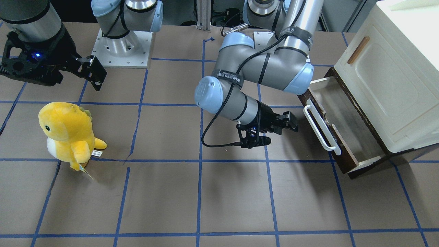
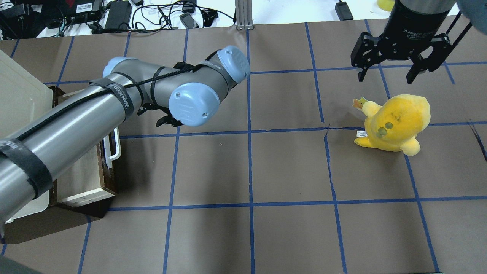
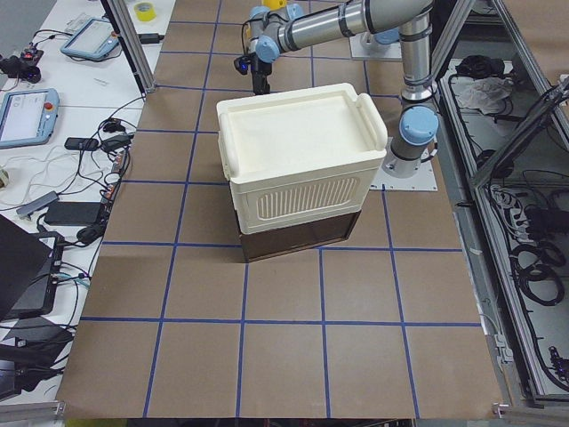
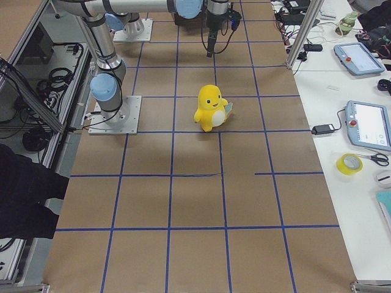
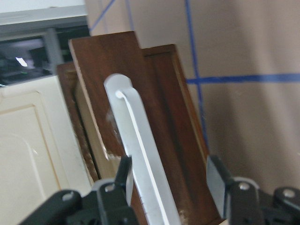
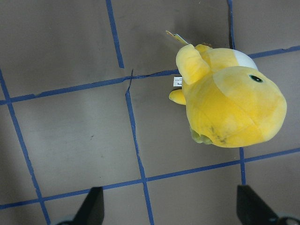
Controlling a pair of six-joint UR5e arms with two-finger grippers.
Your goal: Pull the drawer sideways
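The drawer [image 1: 346, 130] stands pulled out from under the cream-white cabinet [image 1: 394, 85]. Its dark-brown worn front carries a long white bar handle [image 1: 322, 128], and its pale wooden floor is bare. My left gripper [image 1: 292, 122] is open and empty. It hovers level with the handle's far end, a short gap away and not touching. In the left wrist view the handle [image 5: 140, 154] runs between the spread fingers [image 5: 123, 169]. From overhead the drawer [image 2: 81, 179] lies partly under my left forearm. My right gripper [image 2: 388, 74] is open and empty, high above the table.
A yellow plush toy [image 1: 67, 132] stands on the brown paper table, below and near my right gripper; it also shows in the right wrist view [image 6: 232, 101]. Blue tape lines grid the table. The cabinet's door has a small wooden handle [image 1: 358, 50].
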